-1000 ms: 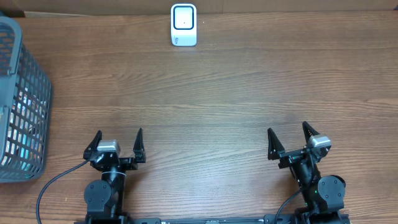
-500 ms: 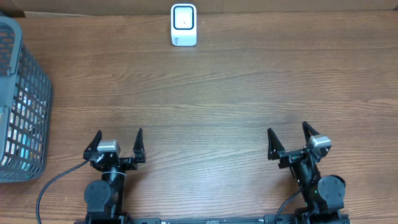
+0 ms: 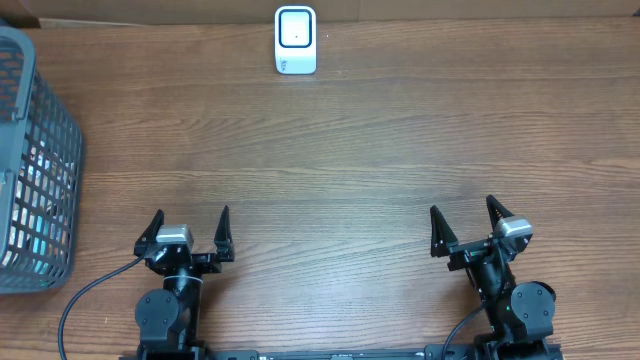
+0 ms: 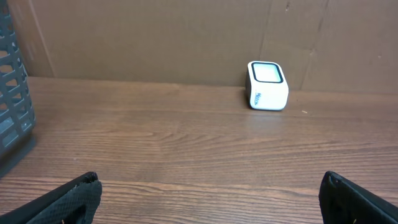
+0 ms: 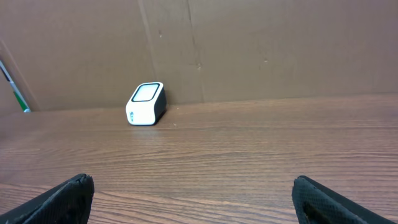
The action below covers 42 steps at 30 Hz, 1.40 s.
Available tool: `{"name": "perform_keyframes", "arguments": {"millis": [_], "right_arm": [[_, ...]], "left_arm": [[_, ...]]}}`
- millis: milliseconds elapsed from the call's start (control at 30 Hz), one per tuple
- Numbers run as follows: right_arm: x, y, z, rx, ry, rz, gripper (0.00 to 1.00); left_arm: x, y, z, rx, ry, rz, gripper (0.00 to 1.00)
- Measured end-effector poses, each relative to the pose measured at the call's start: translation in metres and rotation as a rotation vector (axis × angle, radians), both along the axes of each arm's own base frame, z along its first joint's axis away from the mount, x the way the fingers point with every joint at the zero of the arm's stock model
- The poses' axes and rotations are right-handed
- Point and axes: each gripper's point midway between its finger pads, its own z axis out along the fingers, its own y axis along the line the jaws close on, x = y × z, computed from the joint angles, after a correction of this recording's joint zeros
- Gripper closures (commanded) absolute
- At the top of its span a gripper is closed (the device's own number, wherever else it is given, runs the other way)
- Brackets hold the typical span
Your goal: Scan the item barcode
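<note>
A small white barcode scanner (image 3: 296, 40) with a pale, dark-rimmed window stands at the far edge of the wooden table; both wrist views show it too (image 4: 267, 85) (image 5: 146, 104). A grey mesh basket (image 3: 35, 170) at the far left holds packaged items with white and blue labels, seen only through the mesh. My left gripper (image 3: 190, 222) rests open near the front edge at the left, nothing between its fingers. My right gripper (image 3: 463, 215) rests open at the front right, likewise empty.
A brown cardboard wall (image 4: 186, 37) closes off the back of the table behind the scanner. The basket's corner (image 4: 11, 93) shows at the left edge of the left wrist view. Bare wood lies between the grippers and the scanner.
</note>
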Motion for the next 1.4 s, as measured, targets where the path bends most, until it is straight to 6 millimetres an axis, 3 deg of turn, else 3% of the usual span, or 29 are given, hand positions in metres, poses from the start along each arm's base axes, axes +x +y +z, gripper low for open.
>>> {"name": "perform_keyframes", "arguments": {"millis": [833,1100,1233,1400], "right_arm": [[0.000,0.000,0.000,0.000,0.000,0.000,0.00],[0.000,0.000,0.000,0.000,0.000,0.000,0.00],[0.000,0.000,0.000,0.000,0.000,0.000,0.00],[0.000,0.000,0.000,0.000,0.000,0.000,0.00]], "left_arm": [[0.000,0.000,0.000,0.000,-0.001,0.000,0.00],[-0.001,-0.020,0.004,-0.010,-0.006,-0.119,0.00],[-0.007,-0.028,0.021,-0.013,-0.007,-0.164,0.00],[-0.015,-0.032,0.066,0.004,-0.019,-0.190,0.00]]}}
